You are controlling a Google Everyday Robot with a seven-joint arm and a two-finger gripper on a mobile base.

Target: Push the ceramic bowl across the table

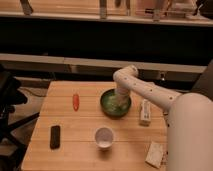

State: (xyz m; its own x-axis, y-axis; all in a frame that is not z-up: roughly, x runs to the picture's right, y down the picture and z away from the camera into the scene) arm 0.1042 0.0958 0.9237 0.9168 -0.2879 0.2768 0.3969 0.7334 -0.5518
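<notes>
The ceramic bowl (111,106), wide and green with a dark rim, sits on the light-wood table (85,125) right of the middle, toward the far edge. My white arm reaches in from the right and bends down over it. My gripper (120,100) is down inside the bowl at its right half, against the inner wall.
A red-orange carrot-like item (75,101) lies left of the bowl. A white cup (104,137) stands in front of it. A black rectangular device (55,136) lies at the front left. A white packet (145,111) lies right of the bowl, another pale packet (155,154) at the front right.
</notes>
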